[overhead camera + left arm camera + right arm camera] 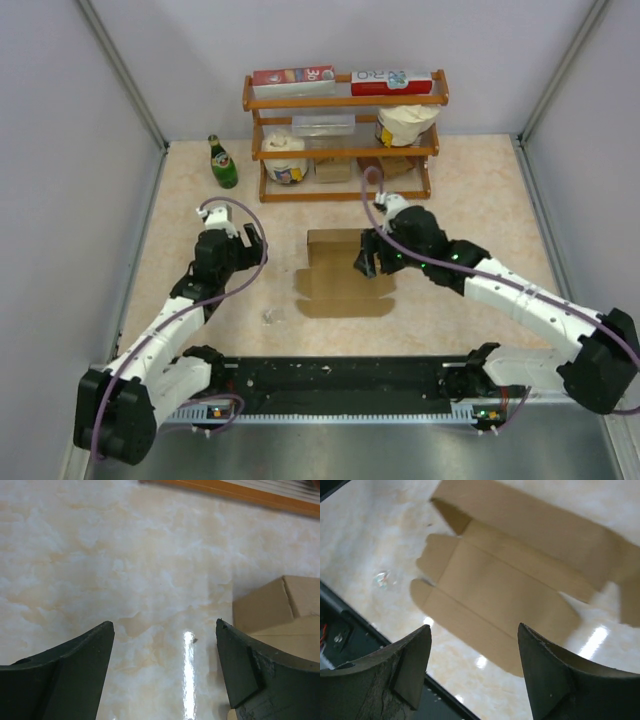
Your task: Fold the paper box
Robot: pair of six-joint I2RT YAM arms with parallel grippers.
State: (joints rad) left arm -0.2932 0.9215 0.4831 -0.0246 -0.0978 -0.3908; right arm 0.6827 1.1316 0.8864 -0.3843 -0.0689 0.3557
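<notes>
The paper box [345, 275] lies as a mostly flat brown sheet on the table [470, 200], and its far panel seems a little raised. The right gripper [368, 262] hangs over the right edge of the box with jaws wide and nothing between them, and the left gripper [250, 240] stands to the left of the box, apart from it, also wide and empty. I think the danger is that the thin sheet slides on the smooth surface when a finger pushes a flap, because no gripper holds it down, and then the crease may bend crookedly.
</notes>
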